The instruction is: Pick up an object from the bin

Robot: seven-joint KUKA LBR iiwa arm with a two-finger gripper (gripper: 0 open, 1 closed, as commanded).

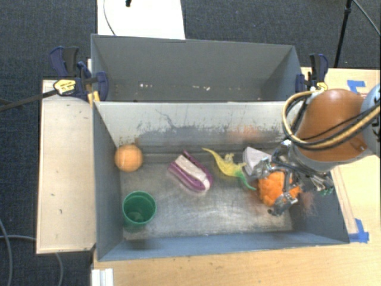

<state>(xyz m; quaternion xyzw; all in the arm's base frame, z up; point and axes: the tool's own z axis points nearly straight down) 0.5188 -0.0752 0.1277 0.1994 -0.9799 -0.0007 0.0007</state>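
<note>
Orange lumpy object (269, 186), rough-surfaced, material not clear: sits in the right part of the grey metal bin (202, 218), toward the front wall. Gripper (277, 193) is directly on it. Fingers stand either side of the orange lumpy object, parted only by its width and pressed against it, so it is held between them. Cannot tell whether it rests on the floor or is lifted clear.

Front left corner: dark green plastic cup (139, 208), upright, mouth up, well apart from the gripper.

Mid floor: purple-and-white striped oblong item (190, 173), lying tilted, on its own.

Just behind and left of the gripper: yellow-green toy lizard (225, 163), tail end pointing left, its green end touching or nearly touching the orange object. Beside it to the right, a white and grey crumpled piece (255, 157), right up against the gripper body.

Left side, near the back wall: pale orange ball (128, 158), alone.

The arm's rounded orange wrist cover (327, 127), looped with cables, hangs over the bin's right rim.
</note>
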